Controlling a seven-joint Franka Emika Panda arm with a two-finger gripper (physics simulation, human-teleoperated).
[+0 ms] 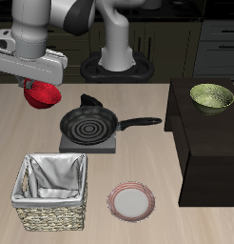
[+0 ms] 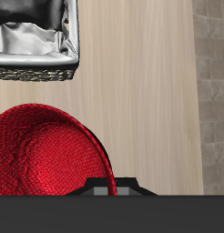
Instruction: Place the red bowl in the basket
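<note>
The red bowl [image 1: 40, 94] hangs in the air under my gripper [image 1: 38, 85], well above the table and farther back than the basket. The gripper is shut on the bowl's rim. In the wrist view the red bowl [image 2: 45, 155] fills much of the picture, close to the camera, and my fingertips show at the bottom edge, on either side of its rim. The wicker basket [image 1: 27, 217] with its grey-white cloth lining stands near the table's front edge, nearer the camera than the bowl. It also shows in the wrist view [image 2: 36, 68], apart from the bowl.
A black frying pan [image 1: 89, 124] sits on a grey stove plate in the middle. A pink-rimmed plate [image 1: 132, 201] lies near the front edge beside the basket. An olive-green bowl [image 1: 212, 96] rests on a dark cabinet [image 1: 209, 152].
</note>
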